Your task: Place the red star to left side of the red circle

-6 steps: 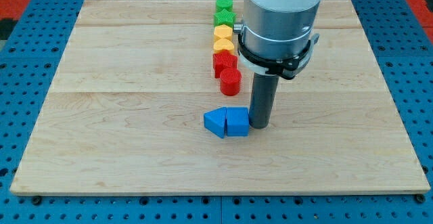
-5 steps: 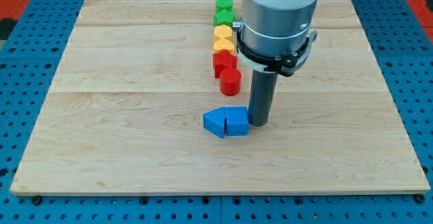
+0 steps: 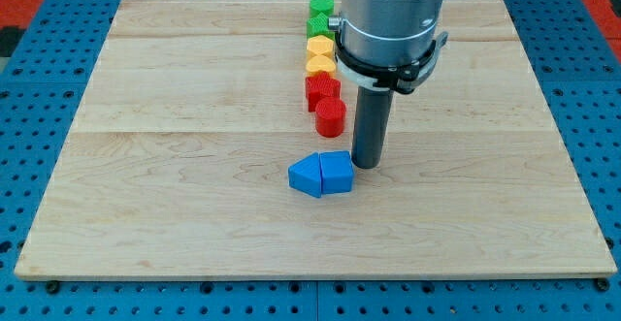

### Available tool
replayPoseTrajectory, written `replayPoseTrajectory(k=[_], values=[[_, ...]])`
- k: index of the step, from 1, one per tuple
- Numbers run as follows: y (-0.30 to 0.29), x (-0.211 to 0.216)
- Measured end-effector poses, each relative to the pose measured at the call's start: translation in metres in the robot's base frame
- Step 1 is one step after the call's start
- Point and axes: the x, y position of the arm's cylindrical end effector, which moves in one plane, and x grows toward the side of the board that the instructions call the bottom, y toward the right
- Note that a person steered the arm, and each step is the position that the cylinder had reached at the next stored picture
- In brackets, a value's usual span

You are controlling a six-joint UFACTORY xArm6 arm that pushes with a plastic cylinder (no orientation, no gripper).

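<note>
Fingers are absent: nothing is held, and my tip [image 3: 367, 165] is set touching the right blue block [image 3: 337, 174], below the red circle [image 3: 330, 117]. Just above it sits the red star [image 3: 321, 90], judged light and rigid, best nudged at its right flank across the counter [image 3: 175, 185].

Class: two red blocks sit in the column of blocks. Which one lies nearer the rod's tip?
The red circle, the lower of the two at the column's bottom end. The red star sits just above it, farther from my tip.

Red star [image 3: 321, 90] touching red circle [image 3: 330, 116], star just above it w/ circle upright
</note>
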Motion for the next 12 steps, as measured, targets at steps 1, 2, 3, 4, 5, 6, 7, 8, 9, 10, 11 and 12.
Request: replayPoseTrajectory(k=[1, 2, 3, 4, 5, 6, 7, 8, 9, 10, 11, 12], values=[[0.000, -0.011], [0.002, -0.026], [0.002, -0.046], [0.002, -0.074], [0.002, -0.096], [0.002, -0.114], [-0.004, -0.117], [-0.013, -0.116], [-0.025, -0.113], [-0.030, -0.111], [-0.046, -0.106], [-0.057, -0.105]])
